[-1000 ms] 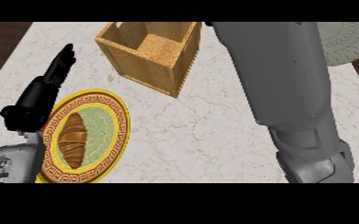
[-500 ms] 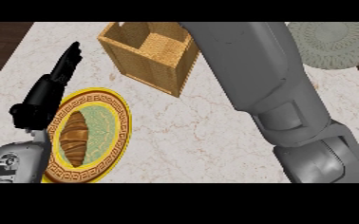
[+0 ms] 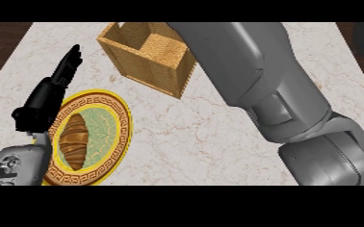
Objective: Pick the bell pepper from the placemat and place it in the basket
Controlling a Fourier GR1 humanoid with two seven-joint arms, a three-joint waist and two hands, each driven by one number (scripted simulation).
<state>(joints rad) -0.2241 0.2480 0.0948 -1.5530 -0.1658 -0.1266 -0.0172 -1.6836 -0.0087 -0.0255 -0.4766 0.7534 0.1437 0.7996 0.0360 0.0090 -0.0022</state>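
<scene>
The wooden basket (image 3: 142, 62) stands at the back of the counter, left of centre, and what shows of its inside is bare. My right forearm (image 3: 256, 77) crosses the picture from the lower right to the top, covering the basket's right corner. The right hand lies beyond the top edge and does not show. No bell pepper and no placemat show in this view. At the left, my left hand (image 3: 44, 101) rests open with straight fingers pointing up.
A yellow-rimmed plate (image 3: 122, 113) with a croissant (image 3: 72, 137) on it lies at the lower left, just right of the left hand. The marble counter (image 3: 206, 139) stretches between the plate and the right forearm.
The right forearm has swung left toward the basket and the round mat seen earlier at the upper right no longer shows. The left hand has stayed in place.
</scene>
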